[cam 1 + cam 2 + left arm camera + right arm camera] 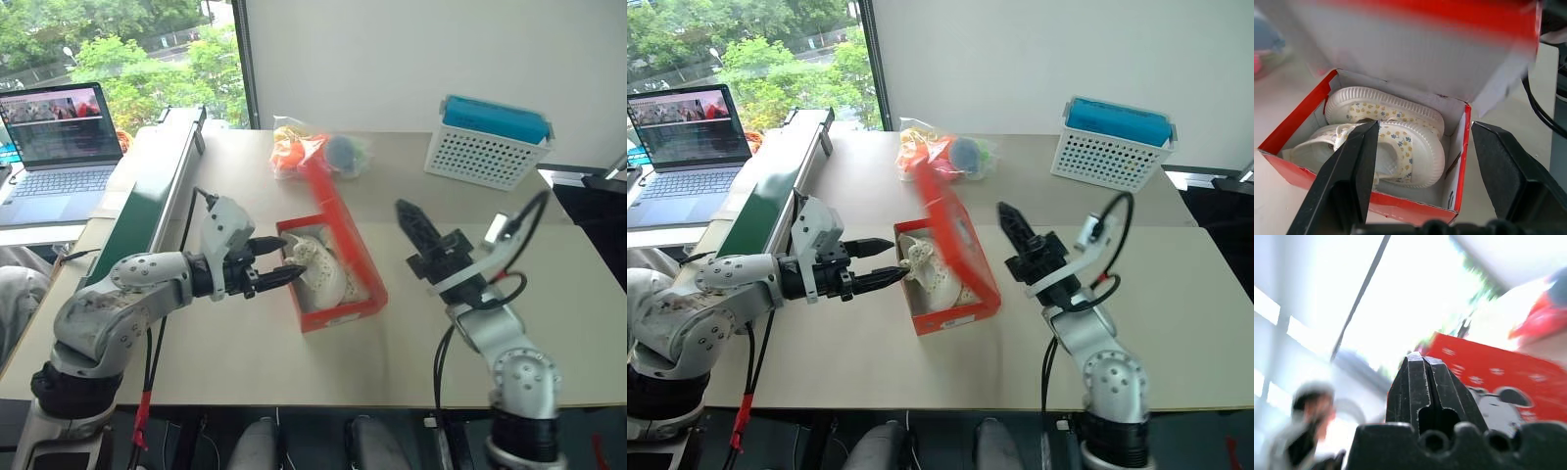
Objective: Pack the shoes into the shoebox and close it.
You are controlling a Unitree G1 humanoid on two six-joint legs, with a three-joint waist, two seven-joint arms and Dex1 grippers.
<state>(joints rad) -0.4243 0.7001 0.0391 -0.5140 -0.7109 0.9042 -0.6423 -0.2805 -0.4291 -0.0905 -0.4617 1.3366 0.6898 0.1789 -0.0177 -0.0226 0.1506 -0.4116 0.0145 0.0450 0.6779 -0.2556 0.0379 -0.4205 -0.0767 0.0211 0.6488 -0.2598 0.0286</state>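
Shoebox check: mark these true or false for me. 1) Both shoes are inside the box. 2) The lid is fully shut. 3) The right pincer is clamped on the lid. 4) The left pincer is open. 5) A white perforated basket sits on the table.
1) True: both cream-white lacy shoes lie inside the red-orange cardboard shoebox.
2) False: the hinged lid stands raised over the box.
3) False: the right pincer is shut, apart from the lid and holding nothing.
4) True: the left pincer is open at the box's side.
5) True: the white perforated basket sits at the table's far side.
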